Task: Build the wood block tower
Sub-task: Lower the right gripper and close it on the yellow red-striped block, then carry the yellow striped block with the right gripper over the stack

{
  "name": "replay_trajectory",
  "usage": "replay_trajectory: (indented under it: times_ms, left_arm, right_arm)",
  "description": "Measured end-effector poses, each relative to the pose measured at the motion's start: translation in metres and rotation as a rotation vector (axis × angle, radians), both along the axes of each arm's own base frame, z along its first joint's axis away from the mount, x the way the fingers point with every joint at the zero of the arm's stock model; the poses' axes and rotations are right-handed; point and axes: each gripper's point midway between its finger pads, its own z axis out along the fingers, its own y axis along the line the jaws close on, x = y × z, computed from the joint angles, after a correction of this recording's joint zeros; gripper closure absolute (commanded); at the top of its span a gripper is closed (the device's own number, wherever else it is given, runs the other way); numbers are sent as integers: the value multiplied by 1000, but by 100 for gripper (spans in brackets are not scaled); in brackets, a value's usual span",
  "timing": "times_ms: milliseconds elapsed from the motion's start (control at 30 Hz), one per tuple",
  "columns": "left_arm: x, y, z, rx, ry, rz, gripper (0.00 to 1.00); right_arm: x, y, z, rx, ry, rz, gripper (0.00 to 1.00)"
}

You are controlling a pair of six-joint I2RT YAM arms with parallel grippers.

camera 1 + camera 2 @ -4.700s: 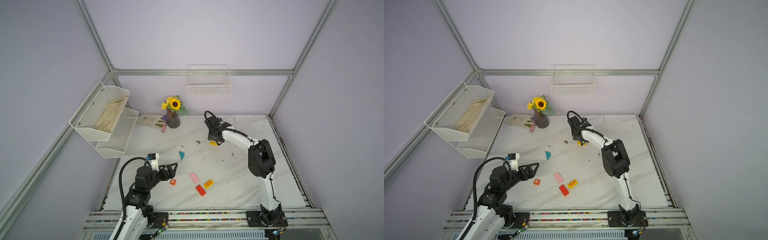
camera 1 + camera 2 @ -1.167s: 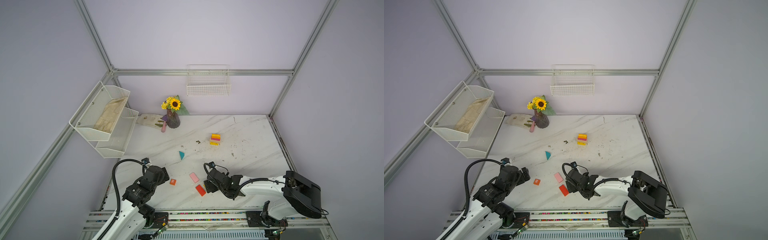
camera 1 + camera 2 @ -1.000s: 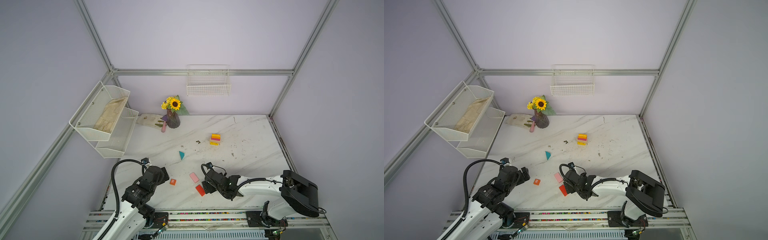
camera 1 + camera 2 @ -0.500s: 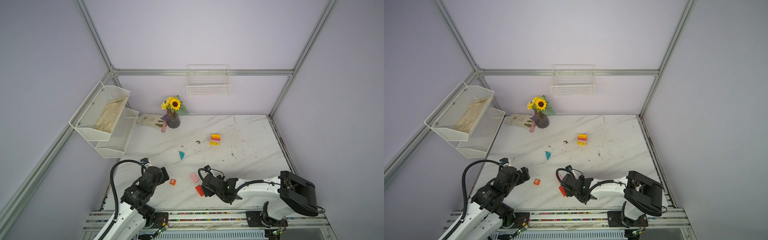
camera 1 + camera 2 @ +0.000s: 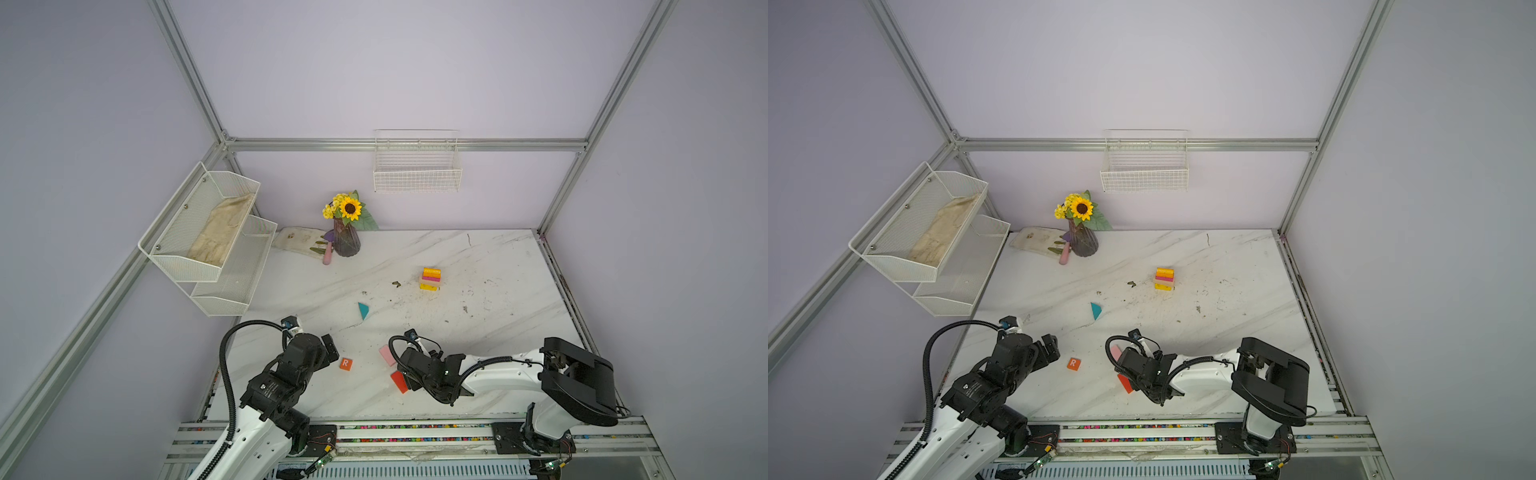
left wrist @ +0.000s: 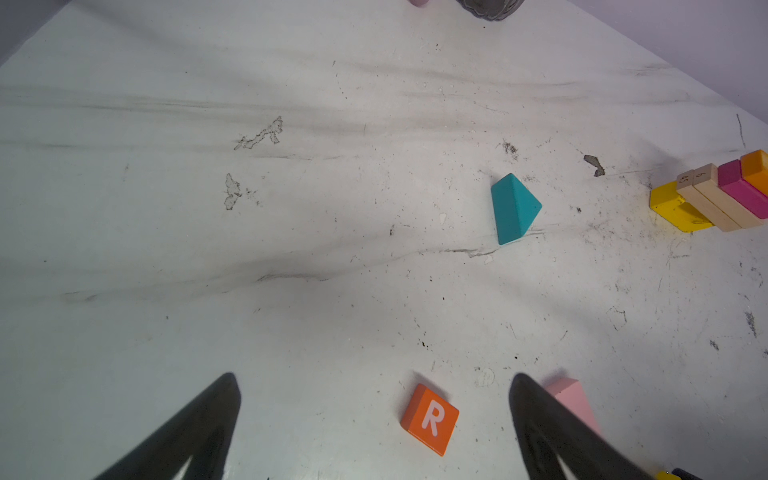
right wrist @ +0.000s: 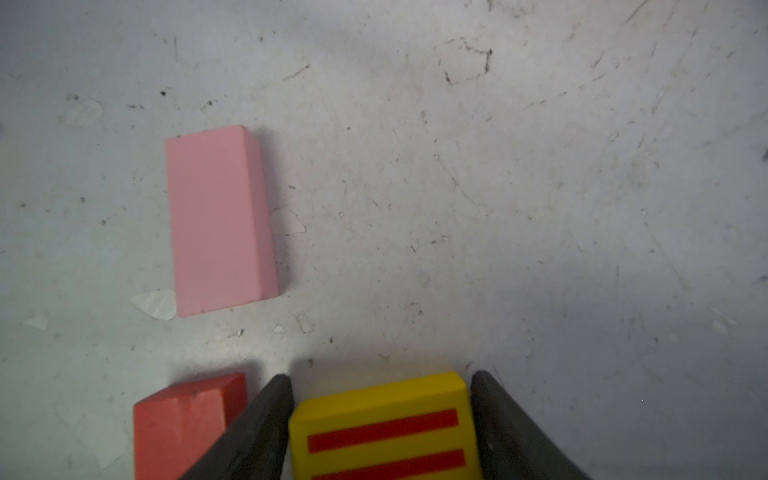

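Observation:
The tower (image 5: 430,279) (image 5: 1164,279) stands at the back middle: yellow base, tan slabs, magenta, orange on top; the left wrist view shows it too (image 6: 715,195). Loose wood blocks lie nearer the front: a teal triangle (image 5: 363,310) (image 6: 513,208), an orange R cube (image 5: 345,364) (image 6: 430,419), a pink slab (image 5: 386,355) (image 7: 220,220) and a red slab (image 5: 399,381) (image 7: 183,424). My right gripper (image 7: 380,376) is low on the table, its fingers against both sides of a yellow block with red stripes (image 7: 382,428). My left gripper (image 6: 374,376) hangs open, just short of the R cube.
A vase of flowers (image 5: 345,241) and a cloth with a small tool (image 5: 299,241) stand at the back left. A wire shelf rack (image 5: 208,237) juts from the left wall. A wire basket (image 5: 417,166) hangs on the back wall. The table's front rail (image 5: 415,432) runs under both arms.
My right gripper came from the tower to the front, slid a little left over the striped block, and its jaws narrowed onto it. The left arm pulled back earlier and holds still.

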Motion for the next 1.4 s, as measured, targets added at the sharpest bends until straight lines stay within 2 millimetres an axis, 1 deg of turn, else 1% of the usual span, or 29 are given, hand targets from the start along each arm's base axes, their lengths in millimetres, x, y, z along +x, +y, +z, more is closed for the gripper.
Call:
replay_trajectory:
  times_ms: [200, 233, 300, 400, 533, 667, 800, 867, 933, 1000, 1100, 1233, 1400]
  left_arm:
    - [0, 0, 0, -1, -1, 0, 0]
    - [0, 0, 0, -1, -2, 0, 0]
    - [0, 0, 0, -1, -1, 0, 0]
    - [0, 0, 0, -1, -2, 0, 0]
    - [0, -3, 0, -14, -1, -16, 0]
    - [2, -14, 7, -49, -28, -67, 0]
    - [4, -21, 18, -85, -78, -108, 0]
    - [4, -25, 24, -103, -104, -127, 0]
    - [4, -27, 30, -117, -132, -142, 0]
    - [4, -29, 36, -128, -165, -155, 0]
    - [4, -31, 43, -140, -194, -170, 0]
    - [4, -32, 47, -146, -212, -175, 0]
    - [5, -32, 46, -144, -208, -174, 0]
  right_arm:
    - [-1, -4, 1, 1, 1, -3, 40]
    - [-2, -5, 1, 2, 1, -4, 42]
    - [-2, -7, 1, 6, 4, -15, 49]
    - [-2, -11, 5, 7, 1, -31, 49]
    - [3, -11, 27, 56, -36, -54, 49]
    - [14, -1, 58, 116, -100, -80, 51]
    - [35, 11, 95, 167, -163, -129, 56]
    - [49, 9, 109, 188, -179, -168, 57]
    - [68, 2, 119, 209, -187, -221, 58]
    - [90, -11, 127, 226, -187, -281, 59]
    - [116, -31, 138, 245, -188, -357, 60]
    - [141, -49, 153, 273, -196, -423, 60]
    - [172, -66, 181, 328, -209, -483, 63]
